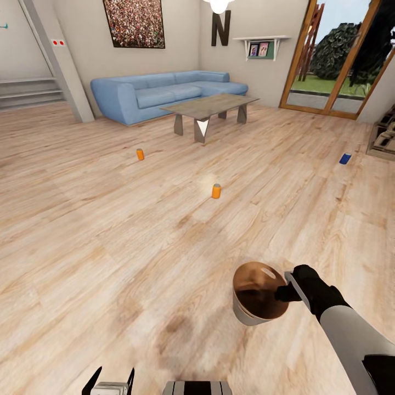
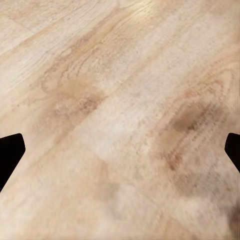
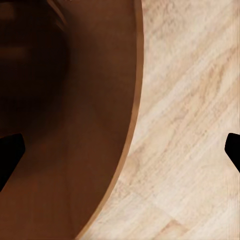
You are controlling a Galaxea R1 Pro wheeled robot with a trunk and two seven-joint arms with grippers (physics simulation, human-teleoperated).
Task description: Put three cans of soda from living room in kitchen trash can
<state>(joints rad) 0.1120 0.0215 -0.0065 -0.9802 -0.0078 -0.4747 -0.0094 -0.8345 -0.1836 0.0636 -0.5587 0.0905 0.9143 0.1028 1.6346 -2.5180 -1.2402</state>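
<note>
Three soda cans stand on the living room's wood floor in the head view: one orange can [image 1: 140, 154] at the left, a second orange can [image 1: 216, 191] in the middle, and the blue can [image 1: 344, 158] far right. Close to me sits the trash can [image 1: 244, 312], pale grey outside and brown inside [image 3: 65, 125]. My right gripper [image 1: 286, 291] is at its rim. In the right wrist view this gripper [image 3: 120, 150] straddles the rim with its fingers wide apart, one inside and one outside. My left gripper [image 1: 112, 381] hangs open over bare floor [image 2: 120, 100].
A long blue sofa [image 1: 164, 93] and a grey low table [image 1: 211, 104] stand beyond the cans. Glass doors [image 1: 329, 55] are at the back right, a low shelf [image 1: 384, 134] is at the right edge, and stairs [image 1: 27, 90] are at the far left.
</note>
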